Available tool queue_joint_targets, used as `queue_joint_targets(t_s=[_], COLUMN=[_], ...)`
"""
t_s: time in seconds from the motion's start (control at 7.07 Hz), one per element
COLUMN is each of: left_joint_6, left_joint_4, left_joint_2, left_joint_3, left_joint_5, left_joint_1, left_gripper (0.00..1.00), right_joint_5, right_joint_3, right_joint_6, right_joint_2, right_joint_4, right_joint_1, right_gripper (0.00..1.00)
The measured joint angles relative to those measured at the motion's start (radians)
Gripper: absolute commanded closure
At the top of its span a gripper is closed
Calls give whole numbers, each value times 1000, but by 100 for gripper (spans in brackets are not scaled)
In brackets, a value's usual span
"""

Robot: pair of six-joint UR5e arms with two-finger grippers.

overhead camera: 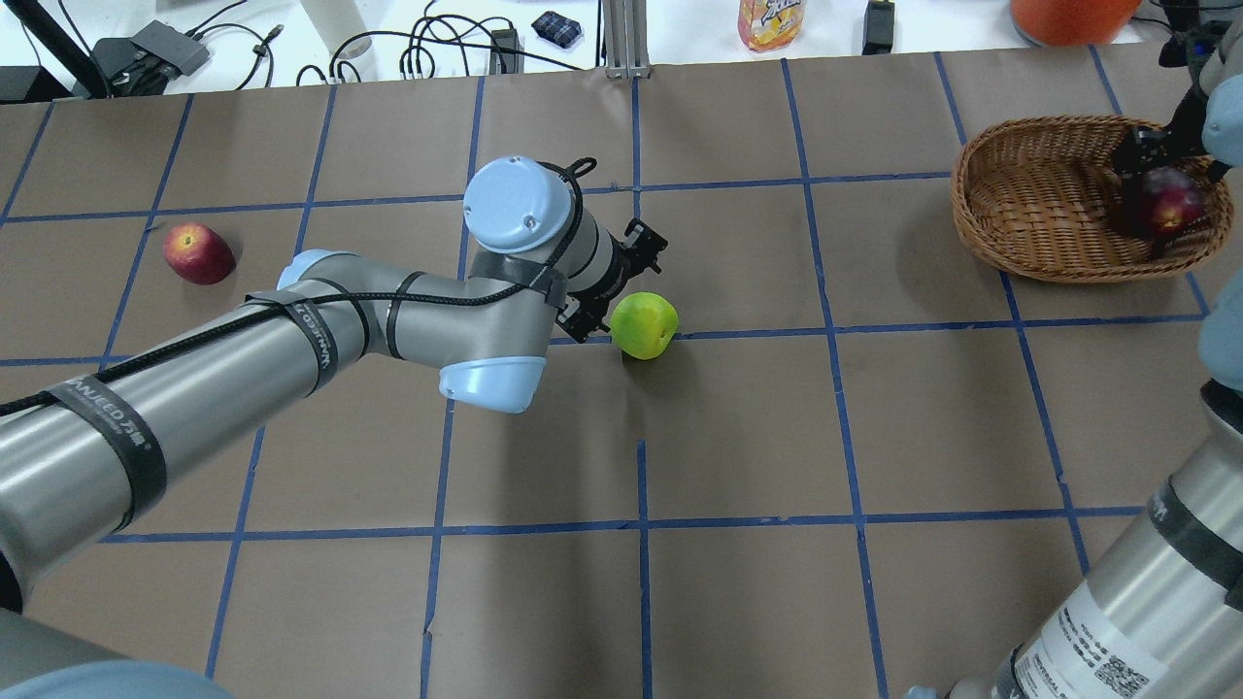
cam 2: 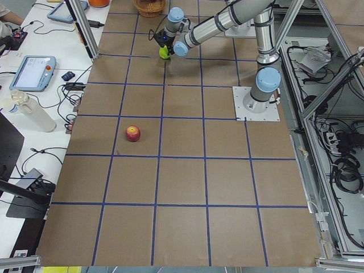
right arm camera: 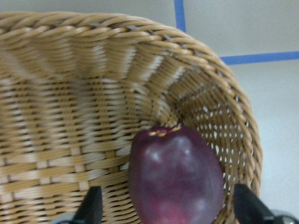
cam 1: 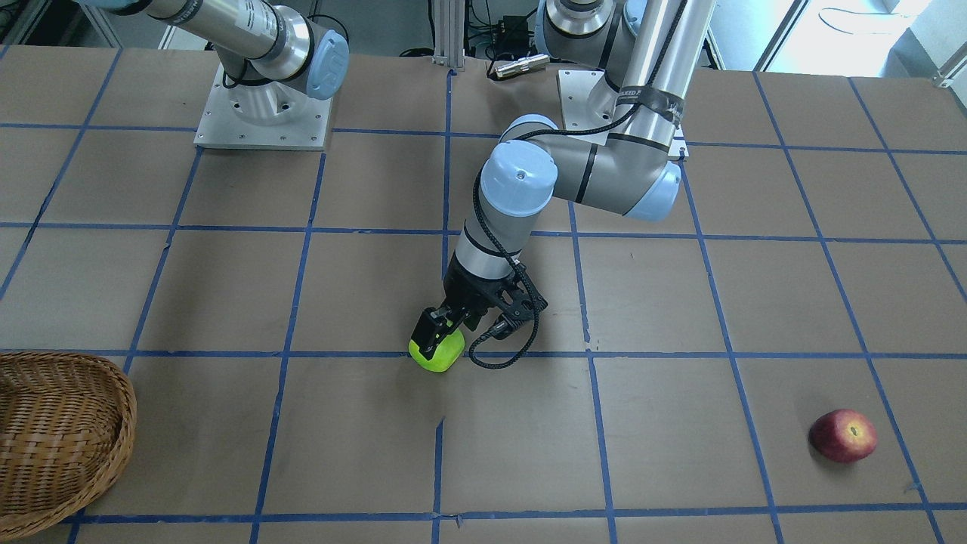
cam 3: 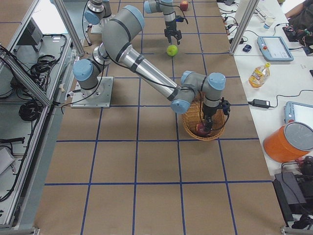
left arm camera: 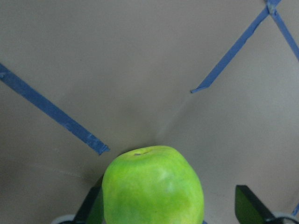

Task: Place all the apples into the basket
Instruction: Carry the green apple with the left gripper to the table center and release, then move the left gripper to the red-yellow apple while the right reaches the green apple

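The yellow-green apple (cam 1: pixel 444 358) sits on the table's middle; it also shows in the overhead view (overhead camera: pixel 643 325). My left gripper (cam 1: pixel 442 336) is open and straddles it, with a gap at one finger (left arm camera: pixel 247 205). The red apple (overhead camera: pixel 197 252) lies alone on the table's left side. The wicker basket (overhead camera: pixel 981 218) stands at the far right. The maroon apple (right arm camera: pixel 175 177) lies inside it against the wall. My right gripper (overhead camera: pixel 1156 175) is down in the basket, open, with its fingers (right arm camera: pixel 93 207) apart from the apple on both sides.
A juice bottle (overhead camera: pixel 770 19), an orange container (overhead camera: pixel 1068 15) and cables lie beyond the table's far edge. The arm bases (cam 1: pixel 264 106) stand on my side of the table. Blue tape lines grid the brown surface.
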Motion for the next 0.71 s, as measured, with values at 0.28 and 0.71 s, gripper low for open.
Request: queue_joint_targets(t_s=[0.28, 0.71], left_joint_6=[262, 844], left_joint_4=[-236, -434], left_joint_2=[77, 145], left_joint_3=[35, 44], left_joint_5=[-5, 53], left_joint_1=[111, 380], left_gripper=[0, 0], right_joint_5=[85, 113], right_joint_3=[3, 9], right_joint_6=[22, 185], right_joint_2=[-142, -223], right_joint_4=[182, 312], right_joint_1=[72, 370], right_gripper=[0, 0])
